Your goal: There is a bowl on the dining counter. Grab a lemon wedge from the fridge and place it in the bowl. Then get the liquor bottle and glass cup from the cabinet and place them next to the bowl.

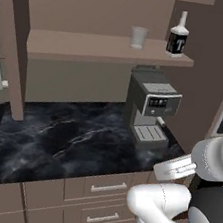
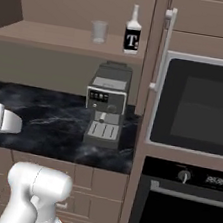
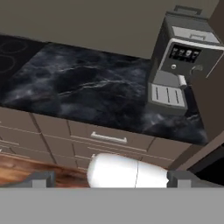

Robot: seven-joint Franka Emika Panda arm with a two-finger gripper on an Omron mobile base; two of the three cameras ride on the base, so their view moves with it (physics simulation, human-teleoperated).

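With our pincer (image 3: 107,179) spread wide and empty, we should rise toward the shelf (image 1: 83,46) at upper centre, taking the liquor bottle (image 1: 178,36) by its body (the glass cup (image 1: 138,37) stands beside it).

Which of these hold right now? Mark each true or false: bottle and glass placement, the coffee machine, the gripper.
1. The liquor bottle and glass cup stand on the open cabinet shelf. True.
2. The glass cup stands right of the bottle in both base views. False: it stands left of it.
3. A coffee machine sits on the dark marble counter below the shelf. True.
4. The gripper holds the bottle. False: it is open and empty.
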